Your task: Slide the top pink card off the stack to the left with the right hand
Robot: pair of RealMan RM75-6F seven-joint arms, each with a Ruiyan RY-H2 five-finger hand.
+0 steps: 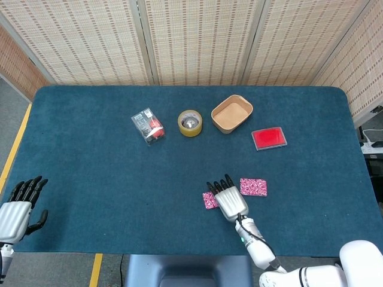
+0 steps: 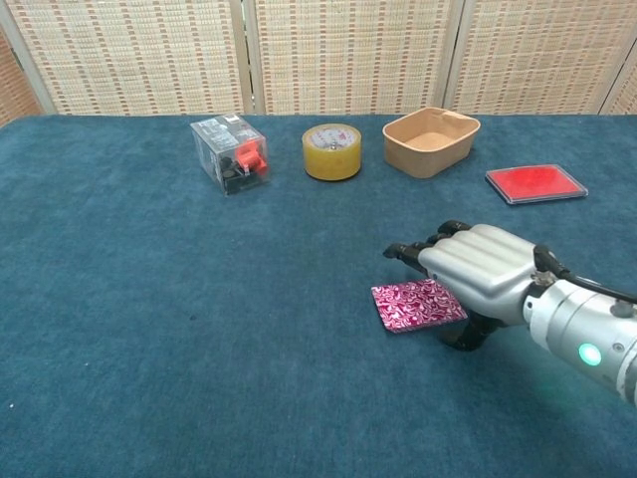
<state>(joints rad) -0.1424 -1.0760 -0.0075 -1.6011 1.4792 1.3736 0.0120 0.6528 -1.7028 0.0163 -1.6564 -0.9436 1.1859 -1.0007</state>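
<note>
Head view shows the pink card (image 1: pixel 210 200) near the tabletop's (image 1: pixel 90 179) front edge, apart from the remaining stack (image 1: pixel 254 187) to its right. The right hand (image 1: pixel 230 200) is open around the card's right part, fingers extended together. Left hand (image 1: pixel 19 208) hangs spread off the front-left corner.

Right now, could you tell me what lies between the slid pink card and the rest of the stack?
In the head view, the right hand lies between the pink card and the stack, open around the card's right part.
</note>
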